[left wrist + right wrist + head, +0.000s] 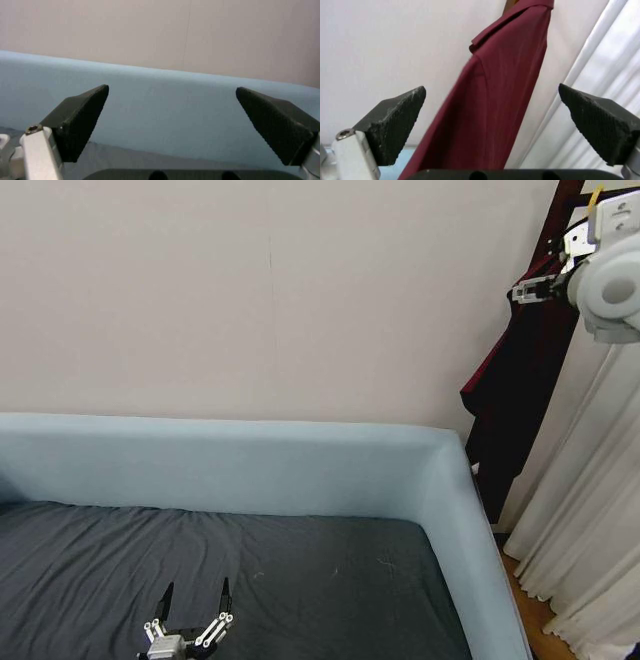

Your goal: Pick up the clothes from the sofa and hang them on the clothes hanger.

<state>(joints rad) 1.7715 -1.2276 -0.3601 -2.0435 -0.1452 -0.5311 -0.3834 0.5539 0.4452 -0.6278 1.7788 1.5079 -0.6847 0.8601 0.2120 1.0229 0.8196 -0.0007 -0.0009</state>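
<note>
Hanging at the right, between the pale wall and the white curtain, was the dark red garment, clear of the sofa; the right claw was raised high beside its upper part, fingers spread wide and holding nothing, the cloth just beyond them; the left claw hovered low over the dark grey seat, facing the light blue backrest, likewise wide open and empty.
</note>
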